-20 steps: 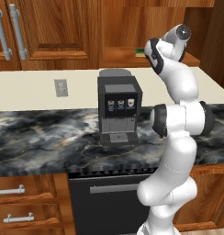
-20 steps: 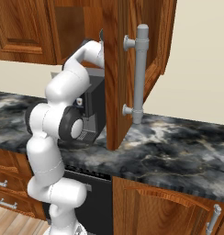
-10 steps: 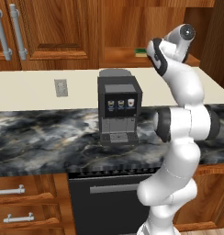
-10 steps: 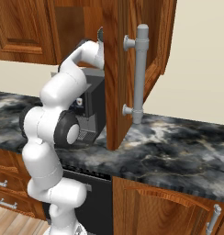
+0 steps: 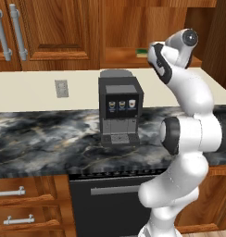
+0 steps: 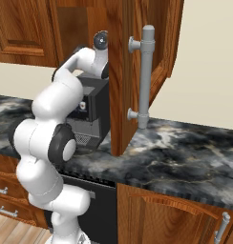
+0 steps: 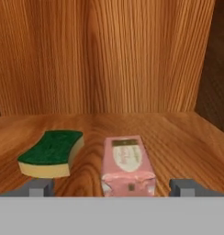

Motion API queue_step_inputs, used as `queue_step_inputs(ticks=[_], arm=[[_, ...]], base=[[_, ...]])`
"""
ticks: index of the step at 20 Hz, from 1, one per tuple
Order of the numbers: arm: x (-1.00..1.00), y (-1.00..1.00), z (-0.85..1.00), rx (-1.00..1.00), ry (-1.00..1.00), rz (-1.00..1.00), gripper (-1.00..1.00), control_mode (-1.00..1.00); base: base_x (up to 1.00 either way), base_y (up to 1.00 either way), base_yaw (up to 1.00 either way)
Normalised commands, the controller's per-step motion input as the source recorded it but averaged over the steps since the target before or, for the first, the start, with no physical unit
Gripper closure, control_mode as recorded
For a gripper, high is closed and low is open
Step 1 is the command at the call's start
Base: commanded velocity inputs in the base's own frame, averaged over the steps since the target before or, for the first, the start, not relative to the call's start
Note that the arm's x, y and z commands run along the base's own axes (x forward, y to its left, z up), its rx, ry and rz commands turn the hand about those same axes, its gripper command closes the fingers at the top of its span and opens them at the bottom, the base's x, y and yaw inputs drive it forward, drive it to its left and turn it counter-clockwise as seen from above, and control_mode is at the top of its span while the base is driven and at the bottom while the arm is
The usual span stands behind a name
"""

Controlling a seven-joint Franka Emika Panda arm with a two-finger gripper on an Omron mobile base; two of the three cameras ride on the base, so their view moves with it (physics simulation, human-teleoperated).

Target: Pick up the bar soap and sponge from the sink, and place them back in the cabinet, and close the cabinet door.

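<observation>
A long dark marble counter (image 5: 45, 139) runs across the middle of the left base view, with a cream wall behind it and brown drawers and a black oven front below. Above it, in the upper part of that view, hangs the reddish-brown cabinet (image 5: 133, 28), and its inside is open to see. In the right base view the cabinet door (image 6: 137, 71) stands swung out in the middle of the frame, edge toward us, with its long silver handle (image 6: 146, 78) running up and down. A black coffee machine (image 5: 120, 109) sits on the counter in the middle of the left base view. The white arm reaches up to the cabinet shelf (image 7: 178, 137), and the door hides the hand in the right base view. In the hand view the sponge (image 7: 52, 153) lies on the shelf at the lower left, green on top and yellow below. Just beside it, at the lower middle, lies the pink bar soap (image 7: 127, 165), not touching the sponge. The gripper (image 7: 111, 187) sits at the bottom of the hand view with its two tips spread wide, one on each side of the soap, holding nothing. In the left base view the sponge is a tiny green bit near the arm.
</observation>
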Motion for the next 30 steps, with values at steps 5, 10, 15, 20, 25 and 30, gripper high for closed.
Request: queue_step_inputs(ticks=[5,10,15,20,25,30], arm=[[-0.47,0.00,0.00,0.00,-0.06,0.00,-1.00,-1.00],[-0.46,0.01,0.00,0.00,-0.03,0.00,-1.00,-1.00],[-0.41,0.02,0.00,0.00,-0.02,0.00,-1.00,-1.00],[-0.43,0.01,0.00,0.00,-0.03,0.00,-1.00,-1.00],[-0.33,0.07,0.00,0.00,-0.03,0.00,-1.00,-1.00],[-0.18,0.14,0.04,0.00,0.00,0.00,-1.00,-1.00]], base=[[0.00,0.00,0.00],[0.00,0.00,0.00],[0.00,0.00,0.00],[0.00,0.00,0.00],[0.00,0.00,0.00],[0.00,0.00,0.00]])
